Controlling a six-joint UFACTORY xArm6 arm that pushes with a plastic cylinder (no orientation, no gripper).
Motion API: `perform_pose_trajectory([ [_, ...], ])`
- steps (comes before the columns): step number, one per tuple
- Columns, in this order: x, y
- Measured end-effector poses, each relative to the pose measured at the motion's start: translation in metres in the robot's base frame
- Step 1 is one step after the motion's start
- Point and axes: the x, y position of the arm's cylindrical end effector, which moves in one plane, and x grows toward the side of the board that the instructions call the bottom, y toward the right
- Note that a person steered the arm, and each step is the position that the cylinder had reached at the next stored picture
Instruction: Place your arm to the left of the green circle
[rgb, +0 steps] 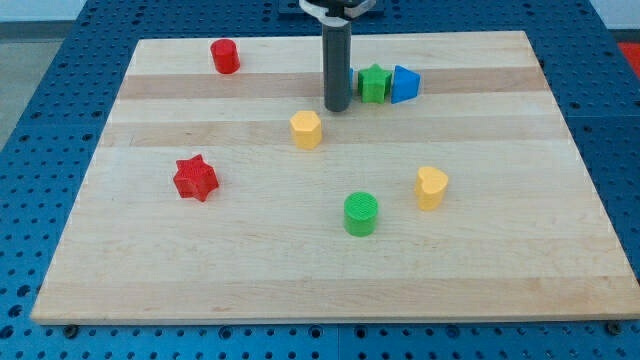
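Board: pale wooden board (480, 270) on a blue perforated bench (40, 120); eight blocks counted on it.
Green circle: green cylinder (361, 214), lower middle of the board, a little to the view's right of centre.
Green circle, orientation: stands upright, long axis vertical, round ribbed face up; being round, it shows no heading.
My tip: (337, 107), down at the board surface in the upper middle of the view.
End effector state: plain dark rod, nothing to spread or pinch; it carries nothing, and touches no block as far as I can tell.
Tip relative to green circle: at about 12 o'clock from it, slightly toward 11, well apart.
Tip relative to other blocks: green star-like block (374, 83) just beside it at 2 o'clock; yellow hexagonal block (306, 129) near at 8 o'clock.
Blue block: blue, roughly triangular (404, 84), touching the green star-like block on its 3 o'clock side.
Yellow heart-like block: (431, 187), near the green cylinder at 2 o'clock, apart from it.
Red star: (195, 178), well apart from the green cylinder at 9 to 10 o'clock.
Red cylinder: (225, 56), near the board's top edge, view's left.
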Motion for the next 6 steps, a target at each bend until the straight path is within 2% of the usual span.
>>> perform_pose_trajectory([
  [2, 0.013, 0.013],
  [3, 0.039, 0.010],
  [4, 0.067, -0.018],
  [6, 0.147, -0.044],
])
